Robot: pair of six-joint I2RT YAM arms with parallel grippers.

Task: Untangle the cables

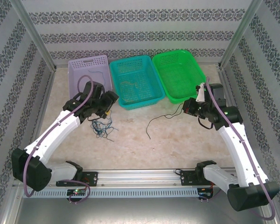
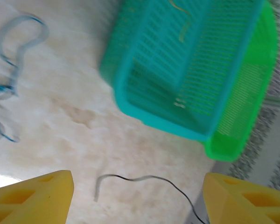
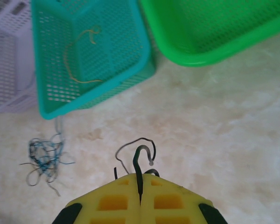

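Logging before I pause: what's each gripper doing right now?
Left gripper: open, empty.
Right gripper: closed on the black cable.

3 baskets across the upper centre of the top view: lavender basket (image 1: 79, 74) left, teal basket (image 1: 140, 100) middle, bright green basket (image 1: 177, 80) right, all with perforated mesh walls. Tabletop (image 1: 144, 144) beige, marbled, brownish blotches. Walls (image 1: 140, 28) white-grey wallpaper with horizontal bands of dark floral motif. Tangle (image 1: 102, 127) blue and black, left of centre. Black cable (image 3: 138, 165) at bottom centre of the right wrist view. Yellowish-tan cable (image 3: 79, 56) at upper left there, against teal. Arms (image 1: 56, 133) white with black joints, lavender wiring (image 1: 25, 179). Left pincer (image 2: 139, 198) yellow, bottom corners. Right pincer (image 3: 140, 184) yellow, black edges, bottom centre.
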